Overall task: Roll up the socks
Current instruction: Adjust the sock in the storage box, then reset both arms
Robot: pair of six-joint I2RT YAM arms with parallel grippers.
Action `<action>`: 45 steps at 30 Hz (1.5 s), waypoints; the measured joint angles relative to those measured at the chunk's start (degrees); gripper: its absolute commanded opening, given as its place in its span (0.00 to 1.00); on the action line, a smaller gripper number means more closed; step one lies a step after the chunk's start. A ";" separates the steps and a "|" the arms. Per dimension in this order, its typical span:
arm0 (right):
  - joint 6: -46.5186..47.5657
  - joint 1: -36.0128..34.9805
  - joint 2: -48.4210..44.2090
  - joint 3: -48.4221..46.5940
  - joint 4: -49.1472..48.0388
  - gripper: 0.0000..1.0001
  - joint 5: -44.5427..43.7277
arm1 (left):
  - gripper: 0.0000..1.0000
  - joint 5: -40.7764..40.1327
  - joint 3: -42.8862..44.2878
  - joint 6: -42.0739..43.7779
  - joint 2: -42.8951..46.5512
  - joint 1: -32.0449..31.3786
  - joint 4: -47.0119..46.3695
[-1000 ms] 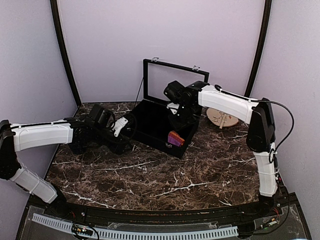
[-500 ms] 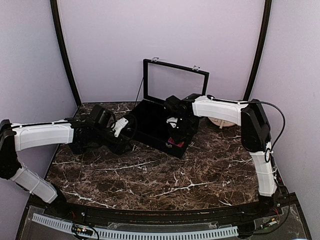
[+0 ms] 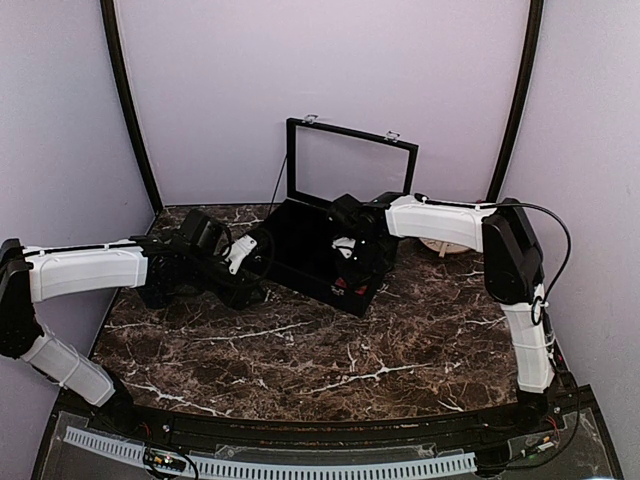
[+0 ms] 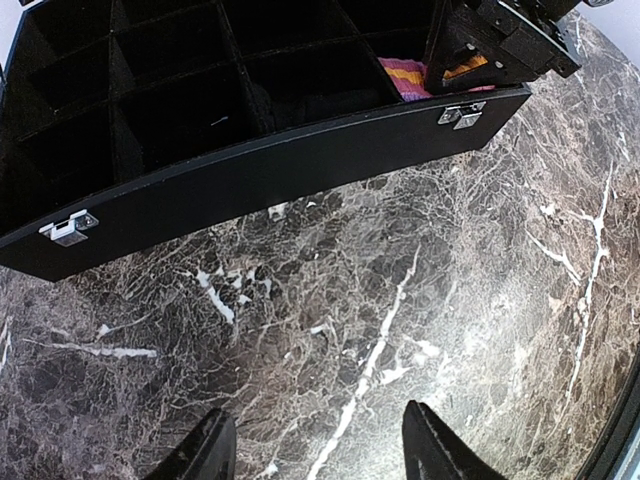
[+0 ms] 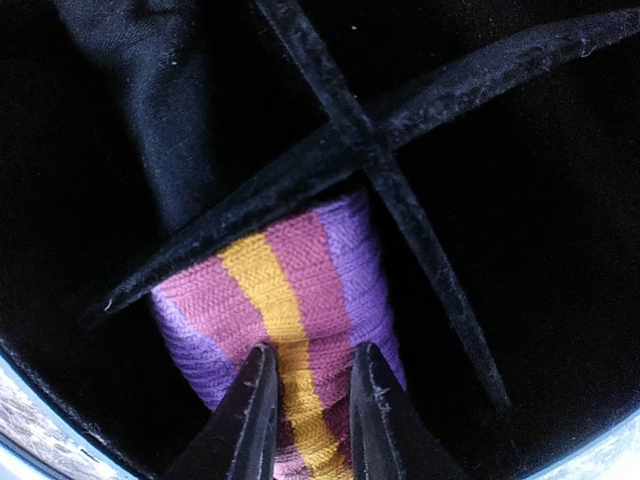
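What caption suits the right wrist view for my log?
The right fingers straddle the orange band of the striped sock, which sits in a cell of the black divided box.

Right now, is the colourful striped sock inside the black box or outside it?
Inside: the striped sock sits in a corner compartment of the box, below its dividers, pinched by the right gripper.

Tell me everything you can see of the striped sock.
The striped sock is a knitted fabric bundle banded purple, pink-red and orange, and looks rolled or bunched. It sits in a corner compartment of the black box, by its front wall, pressed against the felt-like divider. The right tool pinches it at the orange band, one finger on each side. Cuff and toe are hidden.
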State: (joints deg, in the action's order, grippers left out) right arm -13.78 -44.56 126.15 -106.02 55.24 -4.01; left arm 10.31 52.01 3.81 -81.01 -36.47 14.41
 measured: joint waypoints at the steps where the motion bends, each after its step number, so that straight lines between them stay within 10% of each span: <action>1: -0.02 0.00 0.00 -0.04 0.00 0.29 0.07 | 0.59 0.00 0.00 0.00 0.00 0.00 -0.02; 34: -8.35 0.44 -21.31 14.91 -13.38 0.64 -22.88 | 0.69 -7.78 14.78 -8.57 -2.73 3.21 1.46; 45: -11.87 2.40 -32.87 32.79 -26.40 1.00 -33.59 | 0.72 -10.27 12.39 -16.33 -4.98 8.92 -1.07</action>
State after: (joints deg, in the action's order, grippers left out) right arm -25.65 -42.15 93.27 -73.23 28.84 -37.60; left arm 0.03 64.40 -12.51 -86.00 -27.55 13.34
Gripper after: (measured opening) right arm 0.881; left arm 0.703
